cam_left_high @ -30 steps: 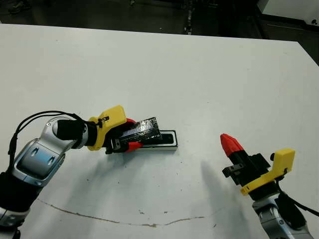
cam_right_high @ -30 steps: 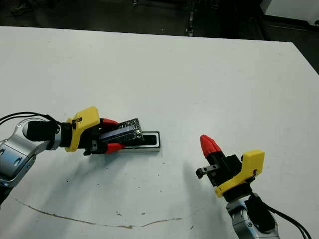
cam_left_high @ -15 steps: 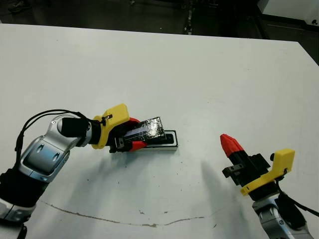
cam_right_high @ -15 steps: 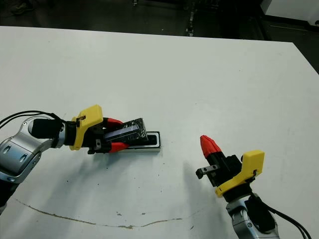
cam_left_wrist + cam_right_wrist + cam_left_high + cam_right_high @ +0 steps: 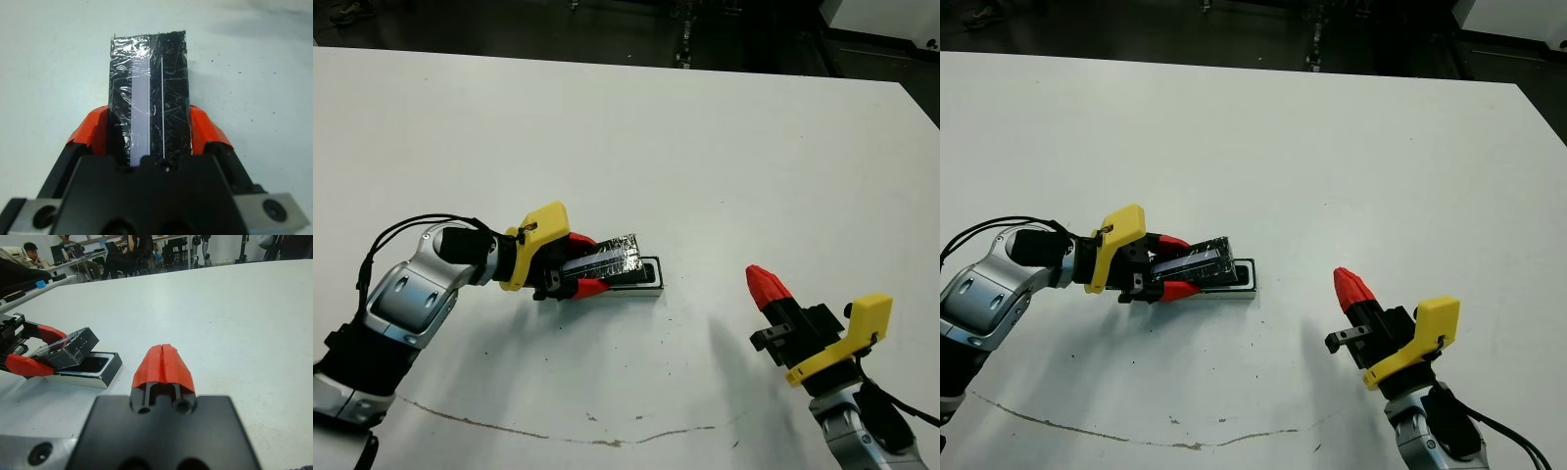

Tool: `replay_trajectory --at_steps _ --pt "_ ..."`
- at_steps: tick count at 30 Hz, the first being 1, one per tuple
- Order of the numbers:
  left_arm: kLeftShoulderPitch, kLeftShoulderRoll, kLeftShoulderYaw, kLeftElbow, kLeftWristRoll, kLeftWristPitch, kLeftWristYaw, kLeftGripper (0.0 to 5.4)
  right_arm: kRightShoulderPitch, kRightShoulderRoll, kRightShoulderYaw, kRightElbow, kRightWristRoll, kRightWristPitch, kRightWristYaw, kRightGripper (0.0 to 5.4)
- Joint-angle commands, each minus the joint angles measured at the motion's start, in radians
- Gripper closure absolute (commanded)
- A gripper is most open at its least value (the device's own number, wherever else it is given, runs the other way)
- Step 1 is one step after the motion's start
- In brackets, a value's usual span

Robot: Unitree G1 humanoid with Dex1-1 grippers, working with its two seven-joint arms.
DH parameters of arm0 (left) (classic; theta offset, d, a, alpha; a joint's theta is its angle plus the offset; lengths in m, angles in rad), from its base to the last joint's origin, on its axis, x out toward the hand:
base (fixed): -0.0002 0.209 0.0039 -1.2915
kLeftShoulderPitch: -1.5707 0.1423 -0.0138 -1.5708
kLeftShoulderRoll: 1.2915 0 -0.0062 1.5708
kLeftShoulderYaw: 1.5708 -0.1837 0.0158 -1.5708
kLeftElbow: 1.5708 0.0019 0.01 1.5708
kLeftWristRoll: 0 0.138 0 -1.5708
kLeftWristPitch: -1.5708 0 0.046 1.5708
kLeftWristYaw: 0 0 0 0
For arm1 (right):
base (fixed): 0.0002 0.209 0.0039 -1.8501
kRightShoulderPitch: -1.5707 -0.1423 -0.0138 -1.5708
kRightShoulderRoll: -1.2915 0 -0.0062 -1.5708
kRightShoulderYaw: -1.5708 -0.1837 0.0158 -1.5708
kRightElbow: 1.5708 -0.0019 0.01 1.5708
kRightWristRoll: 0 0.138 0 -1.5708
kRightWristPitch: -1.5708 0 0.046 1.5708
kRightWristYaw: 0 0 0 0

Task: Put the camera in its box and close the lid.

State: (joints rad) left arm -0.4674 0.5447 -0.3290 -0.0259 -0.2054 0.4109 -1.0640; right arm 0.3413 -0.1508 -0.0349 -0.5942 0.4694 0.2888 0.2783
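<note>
The box [image 5: 641, 277] lies on the white table [image 5: 705, 147], nearer the robot's edge than the far edge and somewhat toward the robot's left; its black-edged rim and whitish near side show at the end away from the left arm; in the right wrist view a glossy dark face lies inside it, the camera [image 5: 93, 364], flat in the tray.

The left gripper [image 5: 576, 274] is clamped on the lid [image 5: 605, 257], one red fingertip on each long edge, as the left wrist view shows plainly; the lid is crinkled black foil with a pale streak of reflection down its length; it is held tilted over the box, its gripped end raised and its far end low over the tray, covering most of the box's length but not lying flat on the rim; whether the low end touches the rim cannot be told.

The right gripper [image 5: 766, 284] hovers above the table toward the robot's right, well apart from the box; its two red fingertips are pressed together with nothing between them.
</note>
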Motion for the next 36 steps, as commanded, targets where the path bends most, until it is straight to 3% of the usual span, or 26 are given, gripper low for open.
replay_trajectory --at_steps 1,9,19,36 --pt "0.024 -0.026 -0.033 0.039 -0.009 -0.006 -0.038 2.26 0.009 -0.012 -0.007 -0.002 0.003 0.016 -0.005 5.40" --pt "0.014 -0.050 -0.043 0.066 -0.010 -0.014 -0.048 2.26 0.010 -0.013 -0.003 0.000 0.005 0.012 -0.002 5.40" --pt "-0.020 -0.088 -0.097 0.146 0.067 -0.037 -0.017 2.26 0.014 -0.020 -0.008 0.000 0.012 0.010 0.006 5.40" --pt "-0.045 -0.139 -0.148 0.183 0.100 -0.051 -0.050 2.26 0.016 -0.019 -0.010 0.001 0.017 0.012 0.004 5.40"
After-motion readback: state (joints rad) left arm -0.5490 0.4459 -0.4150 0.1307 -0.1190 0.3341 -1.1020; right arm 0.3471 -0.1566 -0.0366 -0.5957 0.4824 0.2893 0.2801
